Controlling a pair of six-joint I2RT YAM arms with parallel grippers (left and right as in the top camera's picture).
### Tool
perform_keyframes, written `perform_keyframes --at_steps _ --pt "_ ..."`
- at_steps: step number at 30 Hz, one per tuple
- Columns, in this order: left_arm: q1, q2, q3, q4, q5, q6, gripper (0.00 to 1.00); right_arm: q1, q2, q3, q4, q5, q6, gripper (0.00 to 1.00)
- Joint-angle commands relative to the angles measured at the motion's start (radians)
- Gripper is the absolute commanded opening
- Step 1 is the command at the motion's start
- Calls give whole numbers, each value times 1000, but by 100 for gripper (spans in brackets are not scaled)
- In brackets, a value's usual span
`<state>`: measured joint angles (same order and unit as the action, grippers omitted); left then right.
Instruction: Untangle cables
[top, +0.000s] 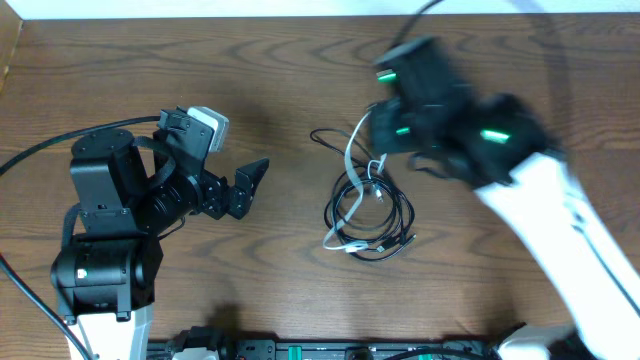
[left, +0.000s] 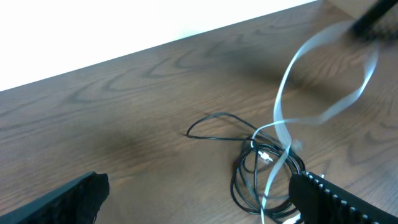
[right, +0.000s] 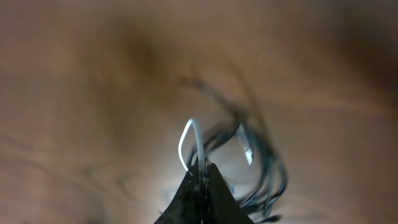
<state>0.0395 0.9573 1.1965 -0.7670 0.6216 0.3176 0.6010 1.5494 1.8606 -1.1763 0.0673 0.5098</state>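
Between right jaws, white cable (right: 198, 140) pinched, black cable (left: 235, 182) coiled on table (top: 280, 80)

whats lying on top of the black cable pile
The white cable crosses over the black cable loops and rises into the shut right tool, whose fingers cover the gripped stretch.

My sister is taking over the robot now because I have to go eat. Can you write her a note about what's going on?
Left gripper: open, empty, hovering left of the cables.
Right gripper: shut on the white cable, holding a loop of it above the wooden table; its view is blurred.
Black cable: coiled on the table, wound through the white cable.
Done: white cable gripped.
Left: pull the two apart; nothing is separated yet.
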Motion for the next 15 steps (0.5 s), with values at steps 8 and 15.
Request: perform_keyframes --at_steps 8,15 --pt "5 3 -3 -3 -2 -2 98 -217 -262 56 10 99 -45 1" --pt "-25 89 -3 -13 105 -2 98 -257 -402 56 50 99 -71 1"
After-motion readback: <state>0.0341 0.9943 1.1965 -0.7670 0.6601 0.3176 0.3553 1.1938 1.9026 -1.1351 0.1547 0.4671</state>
